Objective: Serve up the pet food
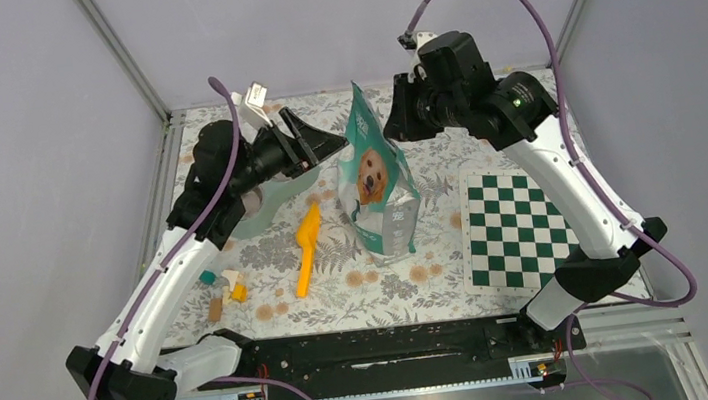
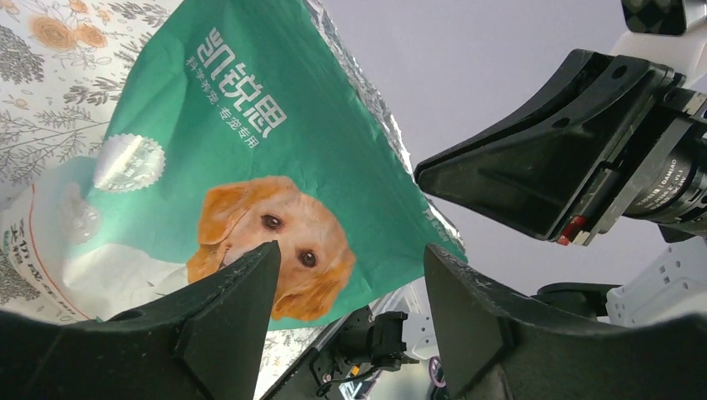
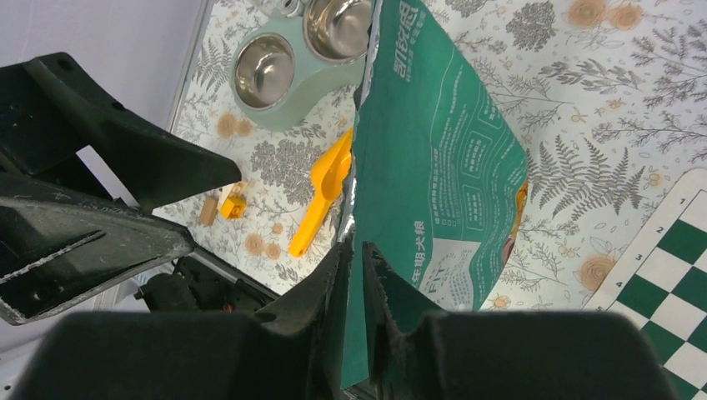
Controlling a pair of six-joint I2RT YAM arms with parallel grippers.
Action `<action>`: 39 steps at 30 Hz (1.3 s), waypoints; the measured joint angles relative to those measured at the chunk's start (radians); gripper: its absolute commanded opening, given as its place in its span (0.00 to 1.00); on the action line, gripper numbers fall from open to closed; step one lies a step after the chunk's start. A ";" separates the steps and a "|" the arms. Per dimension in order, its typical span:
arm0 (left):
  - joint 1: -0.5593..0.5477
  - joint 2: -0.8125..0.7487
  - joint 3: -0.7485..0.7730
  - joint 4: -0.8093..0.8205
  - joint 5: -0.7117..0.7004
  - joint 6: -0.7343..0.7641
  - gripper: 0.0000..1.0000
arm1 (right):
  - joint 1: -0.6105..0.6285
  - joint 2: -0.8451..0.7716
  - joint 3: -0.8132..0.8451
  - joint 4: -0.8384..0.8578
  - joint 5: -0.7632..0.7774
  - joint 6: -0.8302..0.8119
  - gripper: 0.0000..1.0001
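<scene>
R gripper (image 3: 357, 250) is pinched nearly closed on the top edge of the food bag (image 3: 433, 167), one finger each side of the foil lip. I read that as gripping one side of the mouth so it can be pulled open while the bag stays upright. L gripper (image 2: 350, 254) is wide open w/ nothing in it, facing the dog-print front of the bag, tips just short of it as far as I can tell; prob. lined up to take the opposite lip. No pet food visible anywhere, so I judge it's all inside the bag, which stands about mid-table, a bit toward the far edge. Orange scoop (image 3: 321, 200) lies flat just beside the bag on its left, b/w the bag & the twin-bowl stand (image 3: 288, 121) toward the far-left corner. Both steel bowls look empty, and the run from bag to bowl is short. Wooden blocks (image 1: 224, 290) by the left edge & the chequered mat (image 1: 519, 226) at the right edge sit well apart from all this.
</scene>
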 measured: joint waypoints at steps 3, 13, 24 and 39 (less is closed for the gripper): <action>-0.013 0.019 0.011 0.003 0.000 -0.013 0.63 | 0.000 0.000 -0.014 0.001 -0.027 0.000 0.16; -0.046 0.079 0.063 0.007 0.000 -0.040 0.60 | -0.005 -0.010 -0.049 -0.001 -0.051 0.004 0.35; -0.058 0.102 0.092 0.007 -0.007 -0.048 0.55 | -0.011 -0.048 -0.039 0.019 -0.063 0.021 0.38; -0.058 0.105 0.092 0.027 -0.011 -0.047 0.55 | -0.012 0.005 -0.018 0.059 -0.037 0.032 0.16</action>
